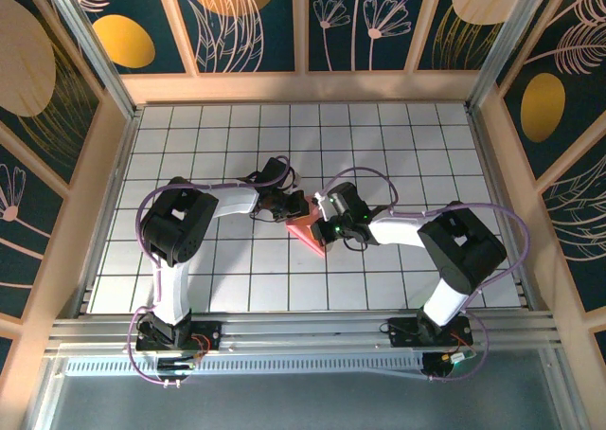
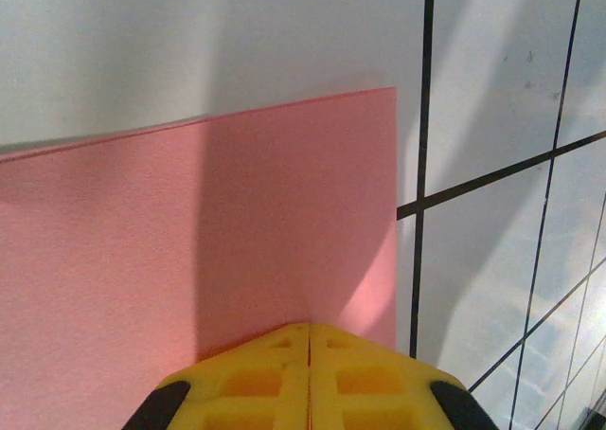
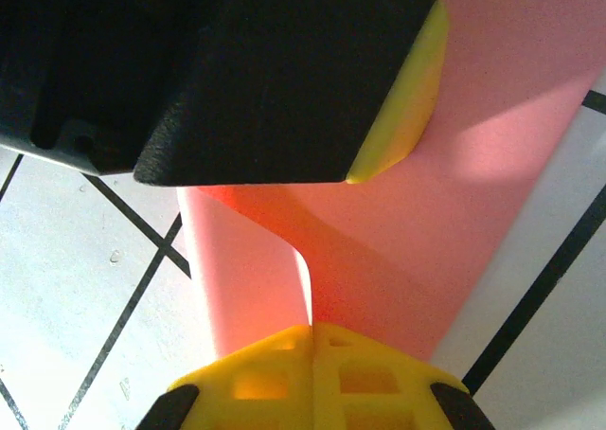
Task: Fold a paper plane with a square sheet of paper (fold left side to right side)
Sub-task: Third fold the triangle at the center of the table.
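Arms from both sides meet at mid-table in the top view, where the left gripper (image 1: 292, 203) and right gripper (image 1: 317, 210) sit just beside each other over the salmon-pink square sheet of paper (image 1: 308, 231) on the white grid table (image 1: 237, 269). From the left wrist, that gripper's yellow fingers (image 2: 275, 373) are pressed together, tips against the flat sheet (image 2: 189, 241); whether they pinch it I cannot tell. From the right wrist, clenched fingers (image 3: 360, 378) nip a curled-up edge of the sheet (image 3: 426, 250).

Top cam looks down on the whole tabletop (image 1: 189, 278) from its near edge; both wrist cams sit super close, sharing the sheet of paper (image 2: 189, 259)
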Motion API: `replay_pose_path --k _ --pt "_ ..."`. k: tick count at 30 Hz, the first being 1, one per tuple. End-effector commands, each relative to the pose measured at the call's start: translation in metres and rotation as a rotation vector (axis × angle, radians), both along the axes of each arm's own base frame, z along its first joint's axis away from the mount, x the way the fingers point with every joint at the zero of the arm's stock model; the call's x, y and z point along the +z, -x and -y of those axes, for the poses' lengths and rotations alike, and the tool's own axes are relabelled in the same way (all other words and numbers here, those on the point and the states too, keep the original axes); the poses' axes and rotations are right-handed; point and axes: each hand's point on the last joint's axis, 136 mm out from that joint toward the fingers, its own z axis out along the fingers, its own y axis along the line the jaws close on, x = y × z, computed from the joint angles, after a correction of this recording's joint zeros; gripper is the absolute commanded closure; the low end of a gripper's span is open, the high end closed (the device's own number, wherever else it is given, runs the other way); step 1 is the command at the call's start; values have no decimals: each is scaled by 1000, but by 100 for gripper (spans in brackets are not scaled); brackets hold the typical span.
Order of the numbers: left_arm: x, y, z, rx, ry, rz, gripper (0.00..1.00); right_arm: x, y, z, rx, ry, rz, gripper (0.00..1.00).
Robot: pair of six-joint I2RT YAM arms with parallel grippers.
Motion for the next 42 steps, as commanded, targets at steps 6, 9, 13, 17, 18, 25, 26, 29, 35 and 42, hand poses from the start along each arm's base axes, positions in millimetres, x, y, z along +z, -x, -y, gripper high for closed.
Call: replay_pose_path --k 6,9,13,17,18,25,26,29,35,42 --pt "-23 10 -10 -4 -84 -49 93 -8 -3 3 -3 29 -8 100" --pt "-22 11 -10 -5 -84 -48 92 -13 -2 4 0 35 -20 100" --pt "-20 10 -10 -3 -79 -41 89 -21 0 6 -3 50 -35 100" --pt "-9 3 -8 2 -69 -9 83 -26 3 8 -4 62 -50 100" --pt "-4 0 -7 2 -70 6 81 -27 4 9 -4 62 -50 100" --pt "50 -27 -18 56 -44 144 78 -32 10 14 -7 75 -69 100" --pt "58 -29 -24 74 -41 167 78 -32 9 13 -6 73 -67 100" --pt "78 -27 -37 105 -25 231 81 -31 9 12 -4 68 -68 100" --pt "87 10 -34 78 107 230 90 -30 10 12 0 67 -70 100" --pt "61 41 -14 41 139 125 94 -31 11 13 -1 65 -74 100"
